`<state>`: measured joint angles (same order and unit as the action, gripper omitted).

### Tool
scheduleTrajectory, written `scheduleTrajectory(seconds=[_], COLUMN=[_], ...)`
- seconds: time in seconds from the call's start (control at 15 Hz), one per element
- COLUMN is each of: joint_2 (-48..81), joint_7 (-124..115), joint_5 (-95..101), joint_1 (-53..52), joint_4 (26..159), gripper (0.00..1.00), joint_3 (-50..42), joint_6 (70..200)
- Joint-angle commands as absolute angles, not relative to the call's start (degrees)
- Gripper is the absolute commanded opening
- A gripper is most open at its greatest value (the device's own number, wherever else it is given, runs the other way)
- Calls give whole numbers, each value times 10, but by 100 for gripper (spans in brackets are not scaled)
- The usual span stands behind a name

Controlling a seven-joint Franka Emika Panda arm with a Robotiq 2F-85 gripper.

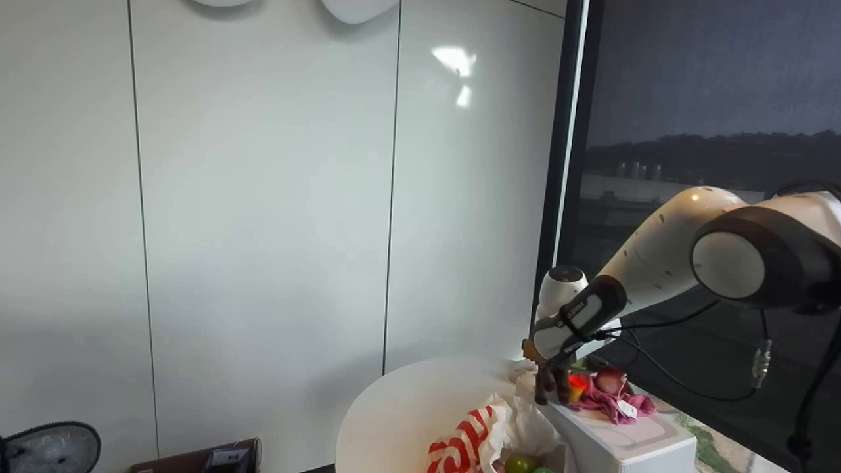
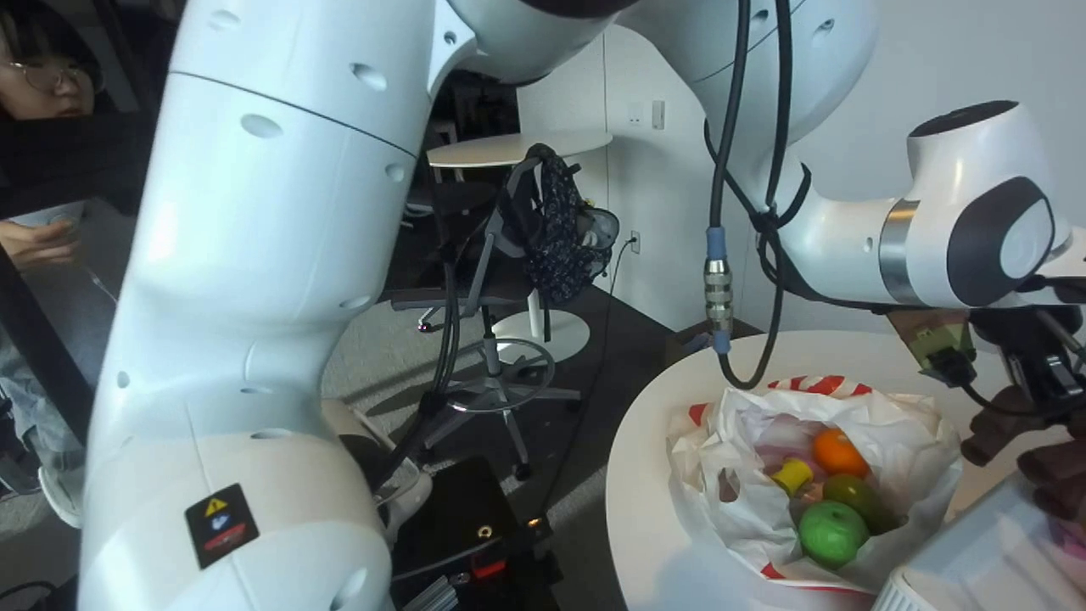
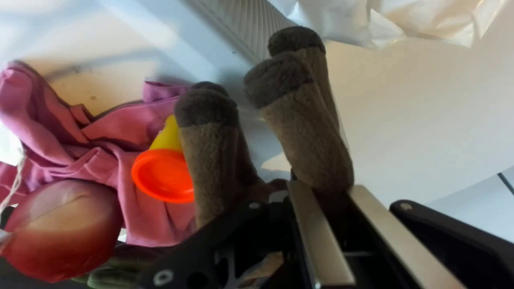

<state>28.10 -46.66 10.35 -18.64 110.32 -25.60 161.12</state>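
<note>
we see the pincer (image 3: 327, 188) nearly closed, gripping a brown plush toy (image 3: 211, 160), its stubby legs hanging by the edge of the white box (image 1: 640, 437). on the box we find a pink cloth (image 3: 108, 132), an orange-lidded yellow tub (image 3: 162, 174) and a red round thing (image 3: 66, 224); beside it, on the worktop (image 2: 649, 475), we see an open carrier bag (image 2: 908, 441).

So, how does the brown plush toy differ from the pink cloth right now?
Colour: the plush toy is brown with darker tips on its limbs; the pink cloth has no such dark ends in view. Shape: the toy has stubby, rounded limbs, while the cloth lies crumpled in loose folds. State: the toy is gripped between the fingers; the cloth lies on the white box, not gripped. Both look like soft fabric.
</note>
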Motion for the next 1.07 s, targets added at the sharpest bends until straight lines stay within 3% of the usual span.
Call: scheduleTrajectory(seconds=[0.0, 0.33, 1.0], joint_2=[156, 71, 76], joint_7=[-349, -172, 32], joint_5=[34, -140, -221], joint_1=[-92, -2, 35], joint_4=[1167, 1182, 1137], gripper=[10, 10, 10], joint_3=[-137, -45, -37], joint_6=[1543, 1406, 1056])
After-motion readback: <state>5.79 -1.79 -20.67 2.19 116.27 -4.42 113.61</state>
